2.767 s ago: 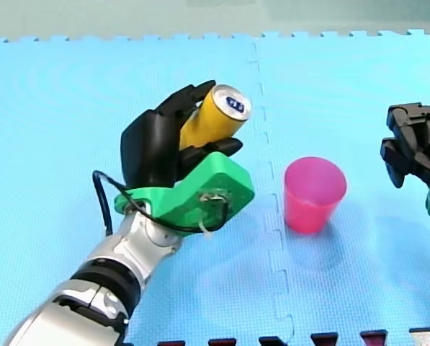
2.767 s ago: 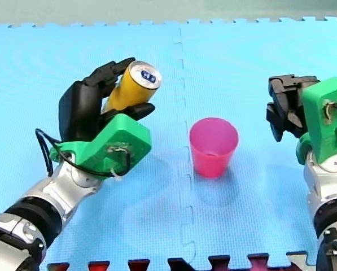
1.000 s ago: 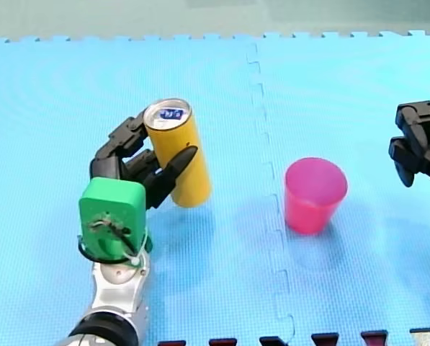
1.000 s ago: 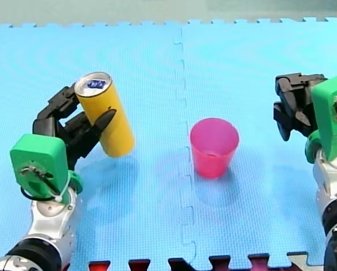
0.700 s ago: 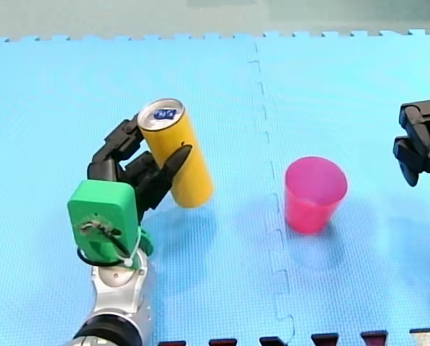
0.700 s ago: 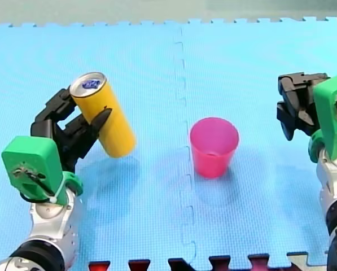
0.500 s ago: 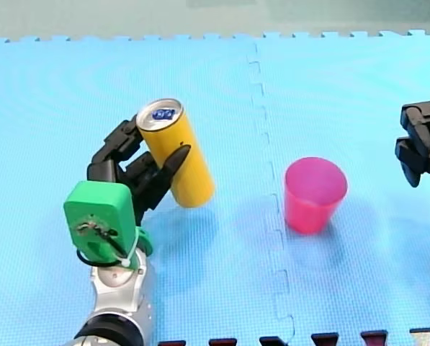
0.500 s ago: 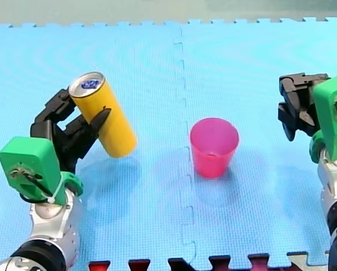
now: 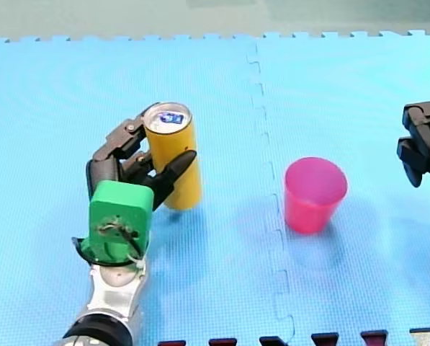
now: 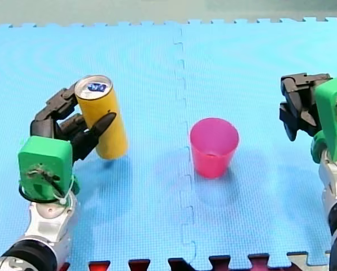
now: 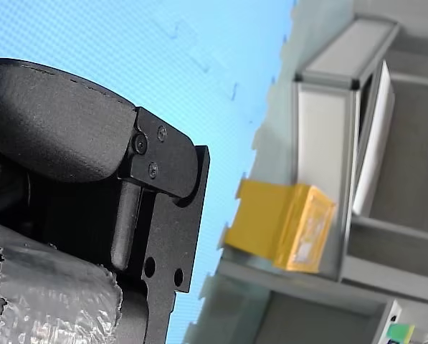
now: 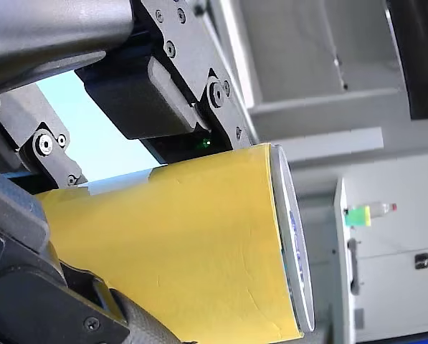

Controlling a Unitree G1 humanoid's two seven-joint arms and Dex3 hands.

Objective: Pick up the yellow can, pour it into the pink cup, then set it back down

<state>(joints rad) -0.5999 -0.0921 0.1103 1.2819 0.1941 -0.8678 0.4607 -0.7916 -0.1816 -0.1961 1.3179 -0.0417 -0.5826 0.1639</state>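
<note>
You have the robot's left hand (image 9: 124, 169), coming up from 7 o'clock under its green wrist housing (image 9: 119, 220), closed round the tall yellow metal can (image 9: 171, 162), with black fingers (image 9: 127, 137) behind the can and one across its front. The can is held almost upright above the blue foam mat (image 9: 56, 94) with its silver top showing, and the pink plastic cup (image 9: 314, 193) stands open-mouthed well apart from it at 3 o'clock, across the mat's toothed seam (image 9: 261, 108). At the cup's 2 o'clock, your robot's right hand (image 9: 423, 148) is at the frame's edge, holding nothing.
</note>
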